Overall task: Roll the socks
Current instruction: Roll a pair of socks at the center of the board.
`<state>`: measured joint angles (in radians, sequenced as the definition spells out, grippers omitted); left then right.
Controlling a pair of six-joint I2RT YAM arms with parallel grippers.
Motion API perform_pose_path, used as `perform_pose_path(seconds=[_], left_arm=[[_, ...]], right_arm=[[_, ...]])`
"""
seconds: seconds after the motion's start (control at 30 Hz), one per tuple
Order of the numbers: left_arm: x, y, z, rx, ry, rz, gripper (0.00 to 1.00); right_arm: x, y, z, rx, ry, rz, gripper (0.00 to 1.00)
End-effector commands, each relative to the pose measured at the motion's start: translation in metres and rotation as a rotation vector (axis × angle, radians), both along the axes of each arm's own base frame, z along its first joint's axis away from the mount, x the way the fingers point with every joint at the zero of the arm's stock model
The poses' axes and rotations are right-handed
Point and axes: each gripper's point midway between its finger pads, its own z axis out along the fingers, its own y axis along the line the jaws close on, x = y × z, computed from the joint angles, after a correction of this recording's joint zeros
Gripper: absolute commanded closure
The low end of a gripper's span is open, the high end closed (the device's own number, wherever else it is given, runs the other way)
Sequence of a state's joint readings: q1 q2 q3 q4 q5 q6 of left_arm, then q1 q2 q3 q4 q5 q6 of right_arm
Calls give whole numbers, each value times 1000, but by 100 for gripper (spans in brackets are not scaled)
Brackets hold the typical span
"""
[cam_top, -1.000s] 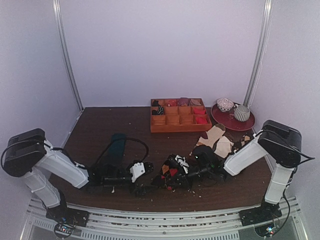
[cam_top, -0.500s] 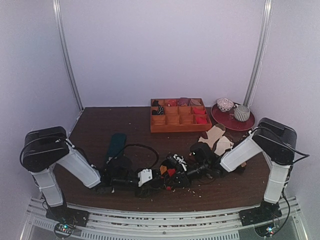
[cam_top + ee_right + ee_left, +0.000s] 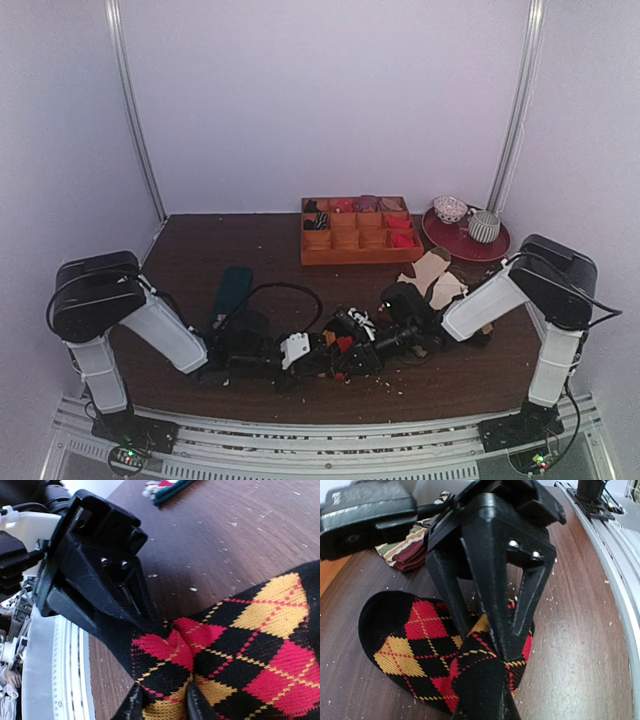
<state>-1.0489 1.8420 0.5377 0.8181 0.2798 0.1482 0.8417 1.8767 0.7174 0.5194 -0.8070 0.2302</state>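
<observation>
From overhead the socks [image 3: 340,352] are just a small dark knot, can't sort one from the other. Wrist view: the left gripper [image 3: 486,709] has its tips buried in fabric at the bottom edge. The right gripper [image 3: 162,707] is cropped too, but it's got sock fabric pinched between its tips.

a robotics lab booth: bare white panels [image 3: 330,100], aluminium frame posts [image 3: 137,120], and a dark wooden table [image 3: 200,250].

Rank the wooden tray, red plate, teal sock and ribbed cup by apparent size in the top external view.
1. wooden tray
2. red plate
3. teal sock, though the left arm may hide its near end
4. ribbed cup, clearly smallest
The tray and plate sit farther from the camera, so true sizes may differ.
</observation>
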Motion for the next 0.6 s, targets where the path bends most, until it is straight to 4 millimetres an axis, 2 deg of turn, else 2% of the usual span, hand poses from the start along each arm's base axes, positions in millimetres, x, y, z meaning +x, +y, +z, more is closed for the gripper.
perform_pose_path(seconds=[0.0,0.07,0.13,0.2,0.27,0.4,0.57], left_arm=[[-4,12,-41,136,219,107,100],[-8,22,-54,192,301,148,100],[-14,31,-66,247,380,179,100],[-22,40,-76,291,458,198,100],[-31,46,-82,318,547,186,100],[-44,53,-92,375,670,160,100],[-47,58,-106,449,701,151,100]], right_arm=[[-20,-50,-52,-298,66,-82,67],[2,-51,-27,-255,-73,-160,55],[18,-56,-2,-215,-216,-228,53],[25,-60,19,-189,-350,-265,52],[23,-61,35,-173,-498,-270,49],[5,-57,45,-181,-745,-209,42],[-9,-40,41,-179,-921,-93,37]])
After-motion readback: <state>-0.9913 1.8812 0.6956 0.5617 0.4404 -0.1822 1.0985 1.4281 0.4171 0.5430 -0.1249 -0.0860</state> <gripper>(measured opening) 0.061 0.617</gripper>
